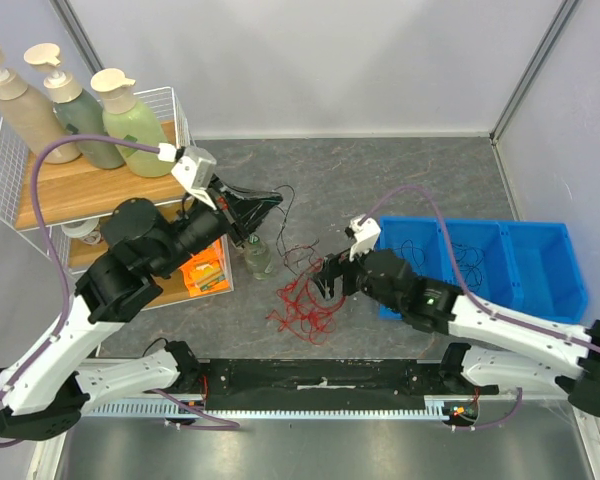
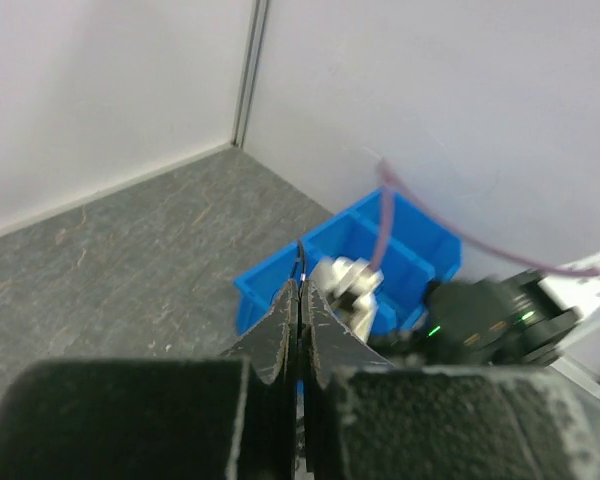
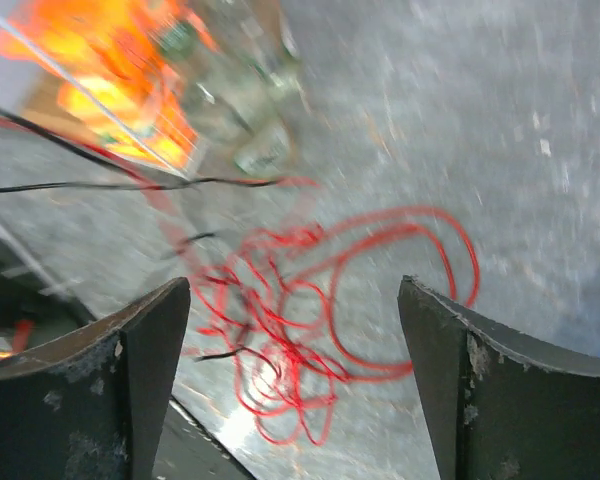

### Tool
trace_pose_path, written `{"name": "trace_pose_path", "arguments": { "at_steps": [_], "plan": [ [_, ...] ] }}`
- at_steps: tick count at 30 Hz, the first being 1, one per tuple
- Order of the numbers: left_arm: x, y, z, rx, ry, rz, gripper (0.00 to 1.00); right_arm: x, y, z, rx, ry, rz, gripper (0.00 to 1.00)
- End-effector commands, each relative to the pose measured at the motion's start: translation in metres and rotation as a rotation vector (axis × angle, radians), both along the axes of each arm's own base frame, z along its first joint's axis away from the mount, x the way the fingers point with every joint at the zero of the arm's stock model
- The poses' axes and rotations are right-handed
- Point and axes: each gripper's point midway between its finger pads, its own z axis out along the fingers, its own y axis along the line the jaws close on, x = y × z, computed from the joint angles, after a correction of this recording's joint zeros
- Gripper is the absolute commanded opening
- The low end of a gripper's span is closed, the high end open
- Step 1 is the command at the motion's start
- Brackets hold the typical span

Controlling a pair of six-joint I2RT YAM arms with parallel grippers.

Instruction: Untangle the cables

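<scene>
The left gripper [image 2: 300, 286], jaws pressed together, seems to pinch a thin black wire [image 2: 300, 260], held high to draw it free. The loose tangle of red wires [image 1: 305, 305] lies on the grey table [image 1: 400, 180] (mid-table). The right gripper [image 3: 292, 292] hovers above, wide open and empty.

cables [image 1: 302, 305] | thin red and black wires | loose tangled loops

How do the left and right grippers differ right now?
The left gripper has fingers pressed together on a thin black cable; the right gripper has fingers spread wide, holding nothing. The left is by the shelf; the right hovers over the red tangle. Both have black fingers.
</scene>
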Motion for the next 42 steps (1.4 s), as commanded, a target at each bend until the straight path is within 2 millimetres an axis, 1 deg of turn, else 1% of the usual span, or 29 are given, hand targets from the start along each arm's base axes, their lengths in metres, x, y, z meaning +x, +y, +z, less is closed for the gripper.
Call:
{"name": "trace_pose_path", "arguments": {
  "at_steps": [1,4,7,8,9,11,12,13,14,17,23,26,29,30,33,35,39,41,42],
  "plan": [
    [0.010,0.006,-0.014,0.027,0.014,0.064,0.02,-0.012,0.015,0.094,0.126,-0.148,0.155,0.94],
    [0.009,0.006,-0.017,0.032,0.021,0.056,0.02,-0.024,0.025,0.139,0.210,-0.200,0.248,0.97],
    [0.007,0.004,-0.022,0.035,0.035,0.043,0.02,-0.023,0.023,0.183,0.297,-0.264,0.231,0.98],
    [0.006,0.003,-0.023,0.036,0.039,0.036,0.02,-0.017,0.021,0.192,0.309,-0.281,0.200,0.98],
    [0.005,0.002,-0.024,0.034,0.044,0.028,0.02,-0.010,0.019,0.196,0.307,-0.287,0.156,0.97],
    [0.003,0.001,-0.023,0.030,0.047,0.018,0.02,0.003,0.019,0.201,0.298,-0.282,0.086,0.86],
    [0.003,0.001,-0.023,0.028,0.049,0.016,0.02,0.006,0.024,0.203,0.295,-0.276,0.086,0.78],
    [0.002,0.001,-0.022,0.024,0.050,0.016,0.02,0.006,0.032,0.202,0.290,-0.267,0.108,0.74],
    [0.002,0.001,-0.022,0.026,0.049,0.016,0.02,0.005,0.039,0.206,0.298,-0.266,0.131,0.73],
    [0.002,0.003,-0.023,0.026,0.052,0.019,0.02,0.004,0.050,0.210,0.318,-0.259,0.150,0.72],
    [0.006,-0.003,-0.029,0.041,0.063,0.016,0.02,0.008,0.043,0.224,0.345,-0.275,0.103,0.74],
    [0.008,-0.006,-0.032,0.047,0.068,0.016,0.02,0.008,0.045,0.225,0.338,-0.274,0.109,0.74],
    [0.010,-0.008,-0.034,0.052,0.074,0.016,0.02,0.009,0.045,0.231,0.342,-0.284,0.104,0.74],
    [0.007,-0.011,-0.034,0.053,0.073,-0.008,0.02,0.011,0.046,0.232,0.343,-0.286,0.101,0.74],
    [0.006,-0.014,-0.034,0.049,0.078,-0.021,0.02,0.014,0.052,0.231,0.327,-0.291,0.104,0.74],
    [0.004,-0.015,-0.032,0.042,0.080,-0.031,0.02,0.019,0.056,0.224,0.303,-0.287,0.092,0.73],
    [-0.002,-0.012,-0.017,0.008,0.055,-0.048,0.02,0.028,0.062,0.190,0.243,-0.264,0.057,0.73],
    [-0.002,-0.010,-0.008,-0.009,0.037,-0.043,0.02,0.026,0.064,0.154,0.204,-0.228,0.047,0.72],
    [-0.003,-0.008,0.000,-0.019,0.024,-0.038,0.02,0.025,0.067,0.143,0.204,-0.219,0.050,0.72]
  ]
}}
